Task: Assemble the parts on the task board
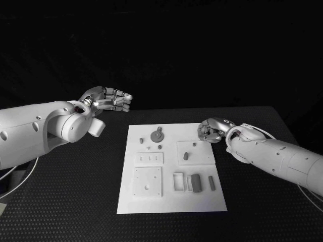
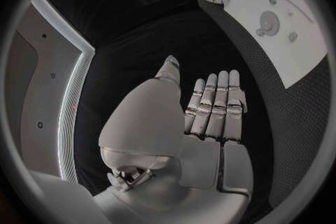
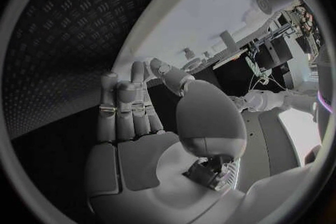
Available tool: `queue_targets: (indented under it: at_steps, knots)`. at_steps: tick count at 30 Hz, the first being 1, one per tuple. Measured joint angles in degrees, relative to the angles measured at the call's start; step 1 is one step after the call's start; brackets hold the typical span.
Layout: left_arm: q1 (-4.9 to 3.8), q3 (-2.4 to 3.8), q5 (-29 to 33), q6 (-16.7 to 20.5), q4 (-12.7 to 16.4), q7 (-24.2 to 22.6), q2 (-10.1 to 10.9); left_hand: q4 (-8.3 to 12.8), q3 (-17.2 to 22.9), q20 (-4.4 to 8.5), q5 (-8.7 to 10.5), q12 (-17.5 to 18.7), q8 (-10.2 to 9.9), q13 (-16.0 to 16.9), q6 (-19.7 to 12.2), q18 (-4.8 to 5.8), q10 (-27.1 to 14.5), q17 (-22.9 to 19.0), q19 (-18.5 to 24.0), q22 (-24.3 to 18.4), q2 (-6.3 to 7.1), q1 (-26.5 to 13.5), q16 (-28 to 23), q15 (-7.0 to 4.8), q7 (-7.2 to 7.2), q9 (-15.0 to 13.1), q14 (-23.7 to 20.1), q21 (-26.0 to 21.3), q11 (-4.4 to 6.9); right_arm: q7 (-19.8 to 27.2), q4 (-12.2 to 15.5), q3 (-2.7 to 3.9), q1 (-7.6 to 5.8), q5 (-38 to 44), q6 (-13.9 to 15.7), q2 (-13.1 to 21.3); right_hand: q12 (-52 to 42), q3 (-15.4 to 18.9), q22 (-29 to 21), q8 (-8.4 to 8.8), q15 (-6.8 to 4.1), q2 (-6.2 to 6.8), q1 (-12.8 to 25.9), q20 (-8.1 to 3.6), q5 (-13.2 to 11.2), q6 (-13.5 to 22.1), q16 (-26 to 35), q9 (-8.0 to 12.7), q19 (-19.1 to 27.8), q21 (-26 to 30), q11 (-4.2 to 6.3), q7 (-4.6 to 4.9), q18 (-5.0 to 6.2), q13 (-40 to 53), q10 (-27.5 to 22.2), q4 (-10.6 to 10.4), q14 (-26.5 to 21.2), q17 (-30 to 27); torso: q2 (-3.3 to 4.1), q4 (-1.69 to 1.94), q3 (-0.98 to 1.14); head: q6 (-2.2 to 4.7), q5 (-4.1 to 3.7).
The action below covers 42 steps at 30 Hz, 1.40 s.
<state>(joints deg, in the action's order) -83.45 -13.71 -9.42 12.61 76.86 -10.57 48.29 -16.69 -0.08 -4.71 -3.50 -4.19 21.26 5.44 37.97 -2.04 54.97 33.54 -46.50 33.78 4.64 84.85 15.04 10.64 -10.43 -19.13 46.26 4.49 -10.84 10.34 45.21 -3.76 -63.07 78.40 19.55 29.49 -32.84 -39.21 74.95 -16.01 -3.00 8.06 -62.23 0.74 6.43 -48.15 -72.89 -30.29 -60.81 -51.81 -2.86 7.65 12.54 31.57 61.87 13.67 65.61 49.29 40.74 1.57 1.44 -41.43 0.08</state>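
The white task board (image 1: 169, 169) lies in the middle of the table, also in the left wrist view (image 2: 294, 50) and the right wrist view (image 3: 203, 17). A round grey disc part (image 1: 156, 135) (image 2: 267, 23) sits near its far edge, with small grey pieces (image 1: 186, 156) around it and upright grey blocks (image 1: 196, 182) near the front right. My left hand (image 1: 107, 99) (image 2: 213, 106) hovers raised off the board's far left corner, fingers straight and side by side, holding nothing. My right hand (image 1: 214, 130) (image 3: 126, 109) hangs at the board's far right edge, fingers loosely bent, nothing in it.
The black ribbed table (image 1: 67, 196) surrounds the board, with bare room to its left and front. White cables (image 1: 16, 176) trail off the table's left side. A square raised plate (image 1: 148, 181) sits on the board's front left.
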Motion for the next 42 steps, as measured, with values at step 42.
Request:
queue_targets:
  at_steps: [42]
  knots:
    - [-0.05,0.03,-0.13,-0.07,0.56,0.14,0.8,0.0,0.0,0.0,0.0,0.0,-0.24,0.0,0.0,0.0,0.0,0.03,0.0,-0.02,0.0,0.0,0.0,0.0,0.0,0.02,0.0,0.0,0.0,-0.48,-0.59,0.02,0.12,0.26,1.08,-0.41,-1.77,0.39,-0.02,-1.29,-1.09,-2.63,0.24,-0.52,0.0,-3.39,-0.22,-1.23,-0.74,0.0,1.03,-0.79,0.39,-0.09,1.62,0.73,0.63,-0.17,0.03,0.0,0.12,-0.45,0.0]
